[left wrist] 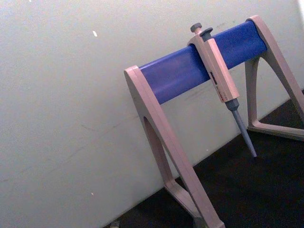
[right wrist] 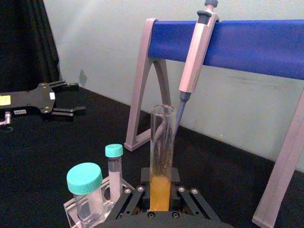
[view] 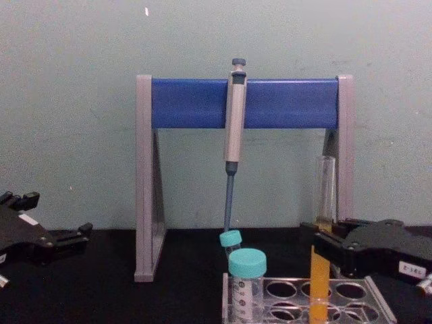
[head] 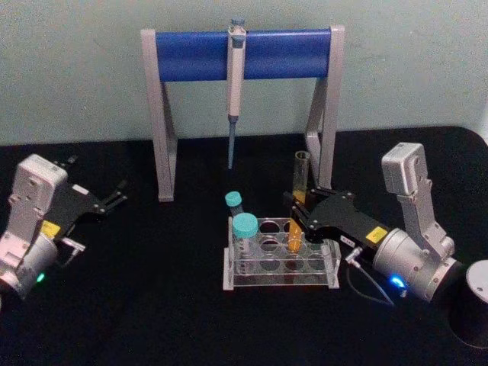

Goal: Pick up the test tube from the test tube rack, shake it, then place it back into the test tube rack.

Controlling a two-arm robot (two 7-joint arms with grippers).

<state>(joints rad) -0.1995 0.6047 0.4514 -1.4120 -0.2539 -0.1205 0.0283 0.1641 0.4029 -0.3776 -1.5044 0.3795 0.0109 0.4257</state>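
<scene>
On the black surface (head: 152, 305) before the pale wall, your right end effector (head: 300, 216) is clamped on the test tube (head: 299, 200), which stands upright in a back-row hole of the test tube rack (head: 280, 264). You look to be at the release step: next, open the gripper and leave the tube in the rack. Your left end effector (head: 116, 196) sits parked, wide open.

The right hand (right wrist: 160, 199) gripped the test tube (right wrist: 161, 156) upright at its orange-filled lower part, above the test tube rack (right wrist: 78, 209). Two teal-capped tubes (right wrist: 85, 192) stood in the rack beside it. Behind hung a pipette (right wrist: 194, 57) on a blue stand (right wrist: 237, 38); the left hand (right wrist: 71, 99) rested far across the black surface (right wrist: 57, 147).
</scene>
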